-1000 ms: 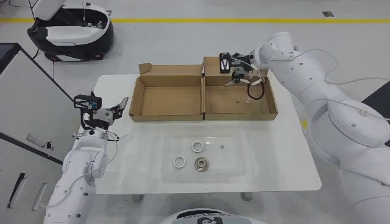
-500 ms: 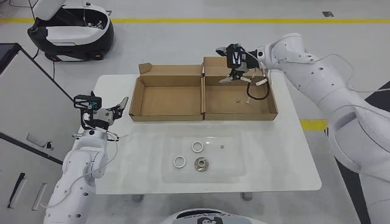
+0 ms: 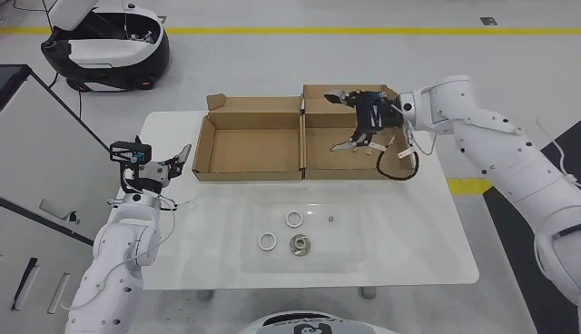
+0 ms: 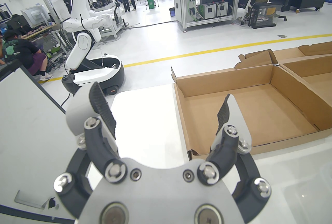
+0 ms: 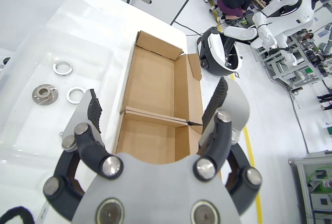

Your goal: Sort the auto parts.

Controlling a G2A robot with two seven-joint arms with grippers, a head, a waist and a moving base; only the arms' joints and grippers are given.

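Right end effector is wide open and holds nothing, hovering over the right cardboard box. Left end effector is also open and empty, parked off the table edge near the left cardboard box. The parts sit in the clear tray at the table front: two metal rings and a flanged hub just beside them. A couple of small bits lie on the right box floor; too small to identify.

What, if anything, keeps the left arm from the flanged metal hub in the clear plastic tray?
Nothing visible, so likely yes: the hub lies uncovered in the tray, and the left gripper is open and empty.
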